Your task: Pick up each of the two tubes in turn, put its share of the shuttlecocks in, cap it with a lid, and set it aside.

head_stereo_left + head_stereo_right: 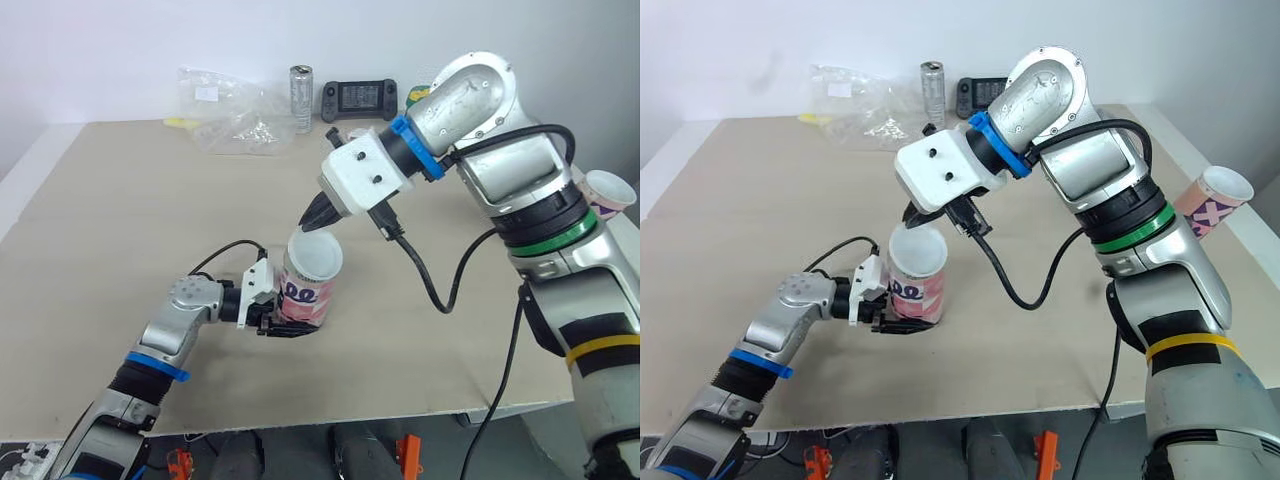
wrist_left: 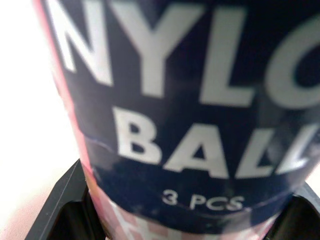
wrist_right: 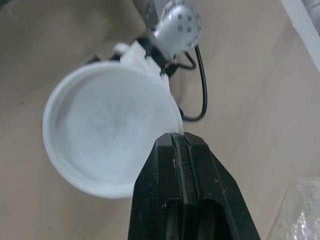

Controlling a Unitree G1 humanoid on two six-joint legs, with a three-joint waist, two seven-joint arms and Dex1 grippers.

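Observation:
A pink and white tube (image 1: 304, 298) with a dark blue label stands upright on the table near its front edge. My left gripper (image 1: 288, 326) is shut on its lower part, and the black fingers (image 2: 65, 210) show on either side of the label (image 2: 190, 100). A white lid (image 1: 315, 255) rests tilted on the tube's mouth. My right gripper (image 1: 318, 213) comes down from above, shut on the lid's far rim (image 3: 172, 136). A second pink tube (image 1: 608, 193) with an open white mouth stands upright at the table's right edge.
At the back of the table are a crumpled clear plastic bag (image 1: 235, 118), a silver can (image 1: 301, 98), a black handheld game console (image 1: 358, 97) and a yellow item (image 1: 180, 122). Black cables hang from both wrists. The table's front edge (image 1: 330, 420) is close.

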